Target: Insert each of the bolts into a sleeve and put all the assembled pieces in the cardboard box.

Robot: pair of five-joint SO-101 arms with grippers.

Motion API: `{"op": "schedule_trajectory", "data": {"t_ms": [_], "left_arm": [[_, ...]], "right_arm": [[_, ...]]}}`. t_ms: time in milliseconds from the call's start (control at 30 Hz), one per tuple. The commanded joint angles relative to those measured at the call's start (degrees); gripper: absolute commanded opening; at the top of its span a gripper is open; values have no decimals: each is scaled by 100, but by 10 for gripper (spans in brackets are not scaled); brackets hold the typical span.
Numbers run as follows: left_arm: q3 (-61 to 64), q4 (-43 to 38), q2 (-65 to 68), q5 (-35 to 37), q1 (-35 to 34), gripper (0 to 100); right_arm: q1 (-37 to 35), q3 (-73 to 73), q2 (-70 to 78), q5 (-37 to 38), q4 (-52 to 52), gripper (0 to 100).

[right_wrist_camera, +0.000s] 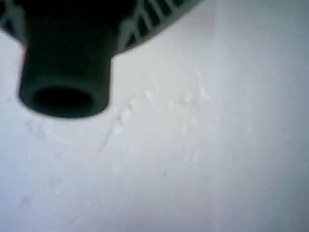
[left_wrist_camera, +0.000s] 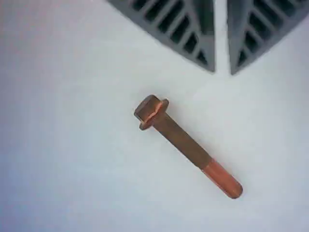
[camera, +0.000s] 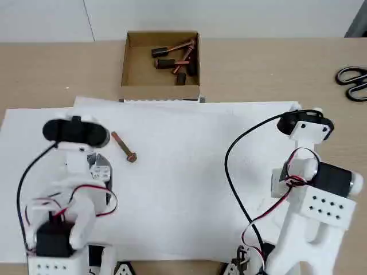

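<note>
A copper bolt (left_wrist_camera: 186, 145) lies flat on the white paper (camera: 189, 183), close beside my left gripper (left_wrist_camera: 221, 65), whose grey fingers stand slightly open with nothing between them. From above, the bolt (camera: 123, 147) lies just right of the left arm's gripper (camera: 101, 168). My right gripper (camera: 279, 184) is shut on a black sleeve (right_wrist_camera: 65, 72), which it holds just above the paper with the open end showing; a ribbed finger (right_wrist_camera: 145, 19) shows beside it. The cardboard box (camera: 160, 90) at the back holds several assembled pieces (camera: 178, 57).
Scissors (camera: 352, 83) lie on the bare table at the far right. The paper between the two arms is free of objects except for the bolt. Cables loop around both arm bases near the front edge.
</note>
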Motion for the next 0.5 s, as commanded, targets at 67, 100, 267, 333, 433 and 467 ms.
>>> {"op": "schedule_trajectory", "data": {"t_ms": [67, 100, 267, 333, 433, 467], "left_arm": [[-1165, 97, 1574, 712, -9, 6], [-1341, 149, 1890, 897, -9, 6], [-2378, 571, 3657, 1890, -9, 6], [-2853, 835, 4422, 2171, -9, 6], [-3582, 1187, 5521, 2611, -9, 6], [-3829, 1319, 5855, 2752, -9, 6]], "right_arm": [[57, -18, -171, 18, -66, 3], [57, -18, -171, 18, -66, 3], [66, -18, -171, 18, -66, 3], [66, -18, -171, 18, -66, 3], [66, -9, -171, 18, -66, 3], [66, -9, -171, 18, -66, 3]]}}
